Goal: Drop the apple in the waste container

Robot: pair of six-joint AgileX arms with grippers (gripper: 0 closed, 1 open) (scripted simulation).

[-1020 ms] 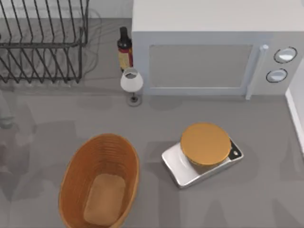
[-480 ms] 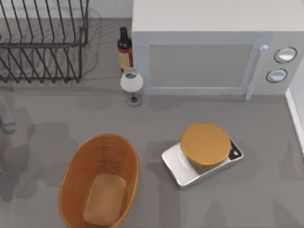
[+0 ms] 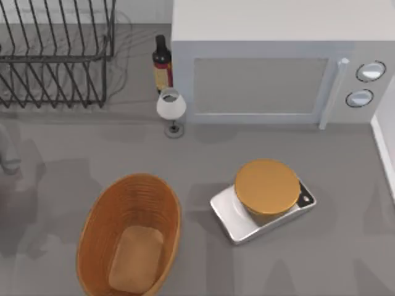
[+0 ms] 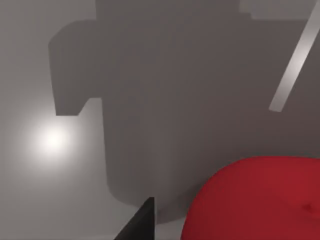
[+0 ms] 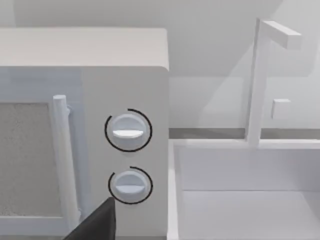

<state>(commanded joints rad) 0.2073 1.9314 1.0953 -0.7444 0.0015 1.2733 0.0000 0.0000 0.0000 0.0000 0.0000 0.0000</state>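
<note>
1. Apple [image 4: 257,200]: bright red, round, seen close up in the left wrist view above grey table surface, right beside a dark finger [image 4: 139,223] of the left gripper. Whether the jaws grip it or stand open, I cannot tell.
2. Waste container [image 3: 99,231]: oval woven basket, orange-brown, tan flat bottom, at the table's front left in the top view.
3. Just right of the basket: silver scale [image 3: 229,217] with a round orange disc [image 3: 266,186] on it.
4. Behind: white microwave [image 3: 259,61], small wine glass [image 3: 171,106], dark bottle [image 3: 162,65], wire rack [image 3: 52,55] at back left.
5. Right wrist view: microwave dials [image 5: 128,131] and a dark finger [image 5: 97,225] of the right gripper; jaw state cannot be told.
</note>
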